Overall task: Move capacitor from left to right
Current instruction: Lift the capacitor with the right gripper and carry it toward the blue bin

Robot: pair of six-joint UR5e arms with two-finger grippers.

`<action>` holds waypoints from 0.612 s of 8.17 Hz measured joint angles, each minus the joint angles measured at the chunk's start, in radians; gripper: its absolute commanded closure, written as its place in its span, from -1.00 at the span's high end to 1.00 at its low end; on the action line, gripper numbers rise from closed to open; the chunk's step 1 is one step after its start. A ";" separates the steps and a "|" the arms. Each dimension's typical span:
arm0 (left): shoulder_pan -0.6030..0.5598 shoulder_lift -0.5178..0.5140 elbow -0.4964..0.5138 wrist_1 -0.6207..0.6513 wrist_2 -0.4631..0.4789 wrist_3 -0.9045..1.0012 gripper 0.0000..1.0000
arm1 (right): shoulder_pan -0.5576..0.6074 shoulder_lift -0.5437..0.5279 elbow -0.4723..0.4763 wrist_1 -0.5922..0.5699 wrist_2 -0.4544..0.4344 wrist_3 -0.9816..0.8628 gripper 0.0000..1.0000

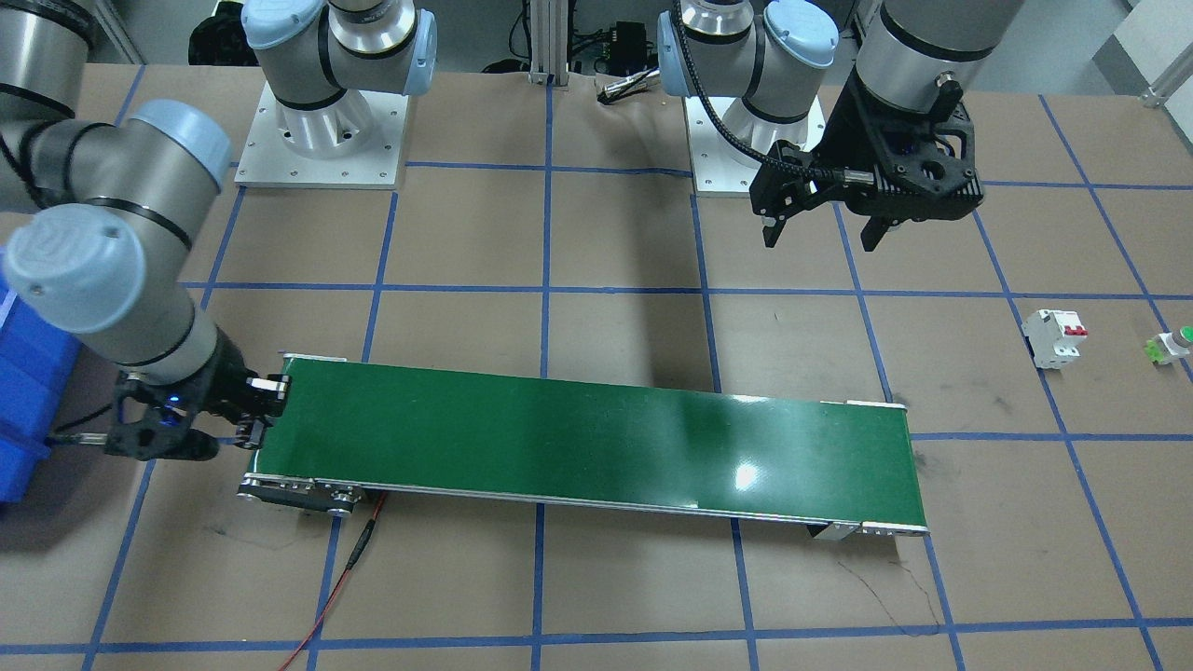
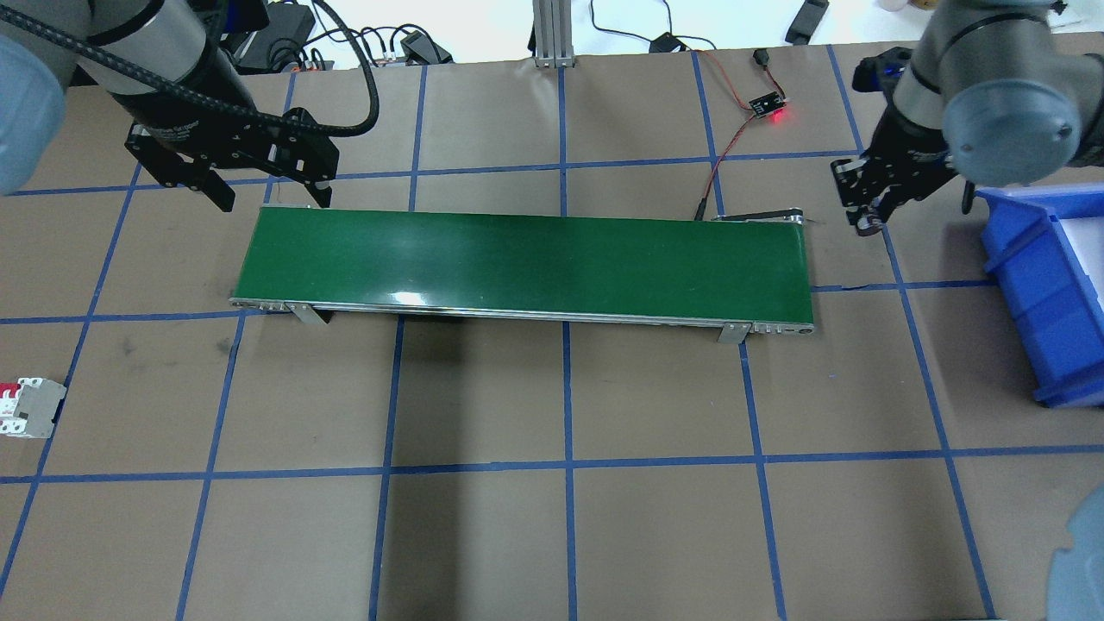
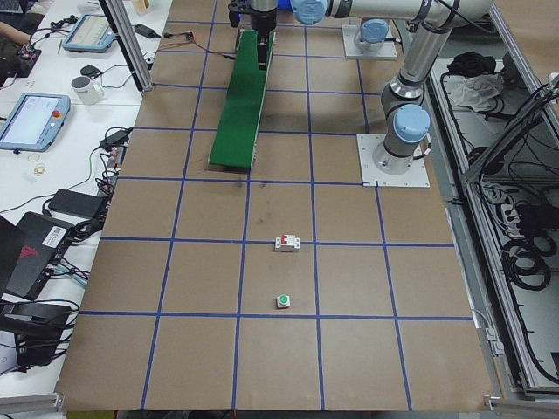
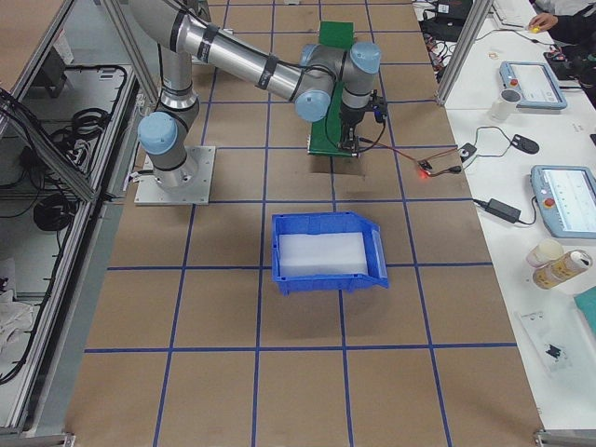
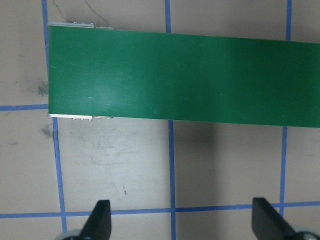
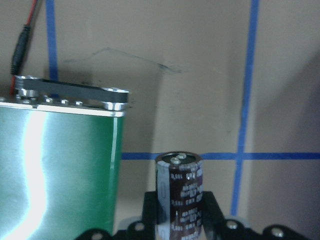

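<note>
Clamping capacitor (image 6: 179, 192) (clearest at wrist), right gripper (image 2: 869, 217)

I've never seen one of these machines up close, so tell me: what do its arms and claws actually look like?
The left arm and right arm are silver tubes with rounded pale blue-grey joint caps. The left gripper and right gripper are black, angular and two-fingered. A ribbed black cable trails along the left arm.

Brown table (image 2: 655, 517), blue tape grid
</note>
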 measured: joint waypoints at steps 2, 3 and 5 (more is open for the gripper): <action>0.000 0.000 0.000 0.000 0.000 0.000 1.00 | -0.115 -0.038 -0.057 0.062 -0.053 -0.193 -1.00; 0.000 0.001 0.000 0.000 0.000 0.001 1.00 | -0.165 -0.048 -0.081 0.083 -0.067 -0.293 -1.00; 0.000 0.000 0.001 0.000 -0.001 0.001 1.00 | -0.307 -0.047 -0.096 0.090 -0.067 -0.525 -1.00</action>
